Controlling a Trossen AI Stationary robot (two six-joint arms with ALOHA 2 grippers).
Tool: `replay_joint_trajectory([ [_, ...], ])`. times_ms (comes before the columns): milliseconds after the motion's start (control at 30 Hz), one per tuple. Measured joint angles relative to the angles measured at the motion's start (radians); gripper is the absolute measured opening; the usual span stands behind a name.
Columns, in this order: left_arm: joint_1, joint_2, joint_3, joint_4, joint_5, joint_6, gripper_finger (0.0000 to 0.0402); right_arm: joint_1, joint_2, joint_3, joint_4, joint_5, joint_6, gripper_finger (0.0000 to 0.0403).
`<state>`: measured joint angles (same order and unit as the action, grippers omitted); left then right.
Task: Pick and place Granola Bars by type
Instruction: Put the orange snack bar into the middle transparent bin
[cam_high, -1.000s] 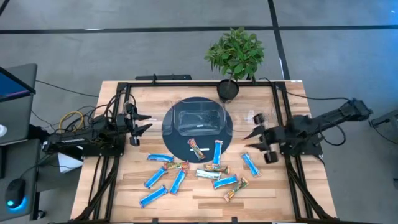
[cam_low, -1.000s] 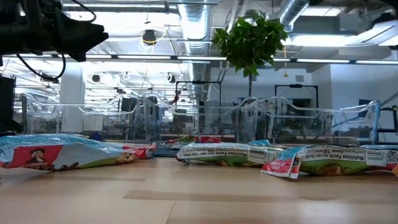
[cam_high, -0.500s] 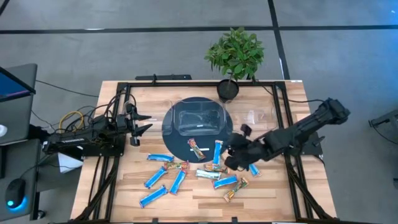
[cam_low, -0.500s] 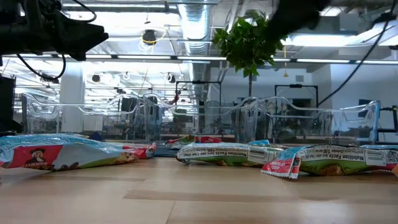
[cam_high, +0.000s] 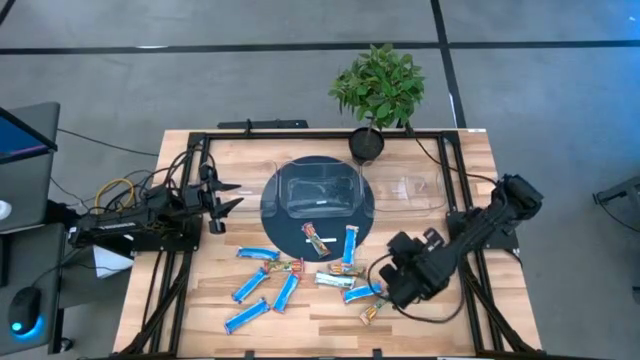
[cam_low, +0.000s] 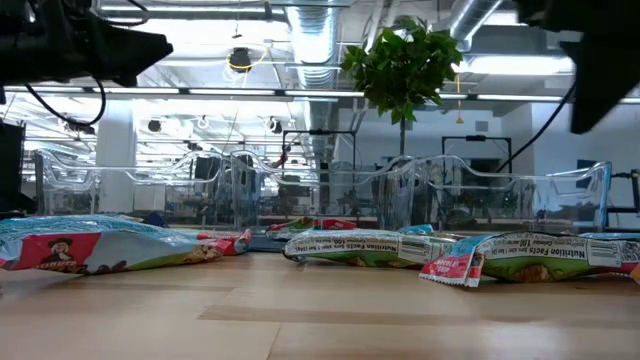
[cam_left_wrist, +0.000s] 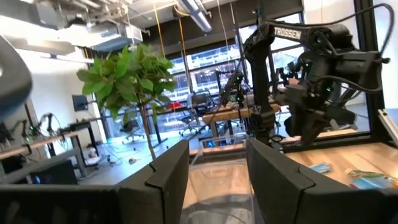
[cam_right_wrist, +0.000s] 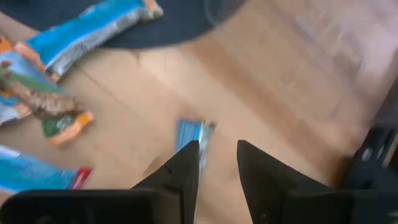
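Granola bars lie flat and scattered on the near half of the wooden table: several blue ones, tan ones and a pale silver-green one. My right gripper hangs over the right end of the pile, pointing steeply down, open. In the right wrist view a blue bar lies on the wood below my right gripper, partly behind one finger and untouched. My left gripper waits open at the table's left side, about level, with nothing in it.
A dark round mat at the table's middle carries a clear container and one bar. A second clear container stands to its right. A potted plant is at the far edge. Black frame rails run along both sides.
My right gripper has swung from the table's right side toward the bars and the near edge, sinking. It has tipped from about level to pointing steeply down and has rolled. The bars lie as before.
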<state>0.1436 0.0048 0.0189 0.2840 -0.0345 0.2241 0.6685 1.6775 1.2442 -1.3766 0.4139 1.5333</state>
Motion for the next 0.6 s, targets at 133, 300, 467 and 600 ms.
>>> replay_joint_trajectory([
  [133, 0.0, 0.0, 0.0, 0.011, 0.0, 0.005, 0.0155, 0.04, -0.003, 0.0, 0.028, -0.038, 0.096, 0.0116],
  [300, 0.0, 0.0, 0.0, 0.019, 0.0, 0.04, 0.0155, 0.05, -0.004, -0.028, 0.11, -0.052, 0.143, 0.0159],
  [467, 0.0, 0.0, 0.0, 0.022, 0.0, 0.056, 0.0155, 0.036, -0.004, -0.091, 0.25, -0.059, 0.138, 0.0215],
  [600, 0.0, 0.0, 0.0, 0.022, 0.0, 0.056, 0.0155, 0.029, -0.004, -0.133, 0.277, -0.104, 0.174, 0.024],
])
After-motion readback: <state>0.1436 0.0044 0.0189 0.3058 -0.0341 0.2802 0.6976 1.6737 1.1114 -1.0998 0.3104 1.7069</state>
